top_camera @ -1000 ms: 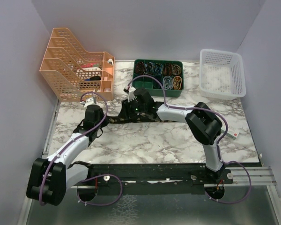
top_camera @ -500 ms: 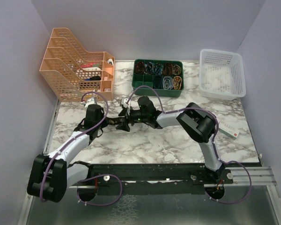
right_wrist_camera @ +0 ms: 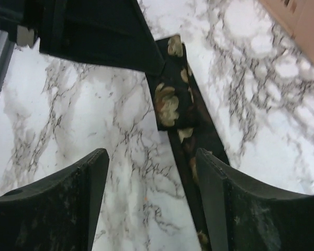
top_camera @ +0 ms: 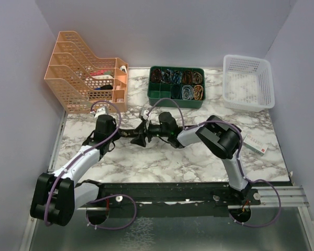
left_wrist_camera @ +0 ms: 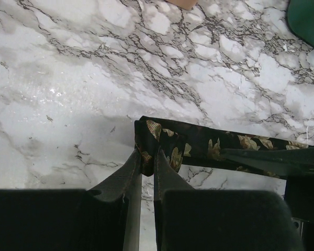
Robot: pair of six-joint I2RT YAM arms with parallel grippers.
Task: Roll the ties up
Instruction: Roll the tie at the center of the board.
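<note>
The tie [left_wrist_camera: 209, 146], black with tan-gold flecks, lies flat across the marble table, its near end folded over. My left gripper [left_wrist_camera: 148, 156] is shut on that folded end. In the top view the left gripper [top_camera: 121, 133] is at the tie's [top_camera: 127, 132] left end. My right gripper [top_camera: 137, 135] is right beside it, facing it, and open. In the right wrist view the right gripper [right_wrist_camera: 153, 163] is open over the table, the tie's [right_wrist_camera: 171, 104] strip running by the right finger [right_wrist_camera: 212, 178]. Most of the tie is hidden under the right arm.
A green compartment tray [top_camera: 176, 100] of coiled cables stands at the back centre. An orange file rack [top_camera: 86, 73] stands at the back left and a white basket [top_camera: 248, 81] at the back right. A small white box [top_camera: 256, 145] lies at the right.
My right gripper has shifted slightly toward the front, turned to face the left gripper, and now stands open. The left arm has barely moved.
</note>
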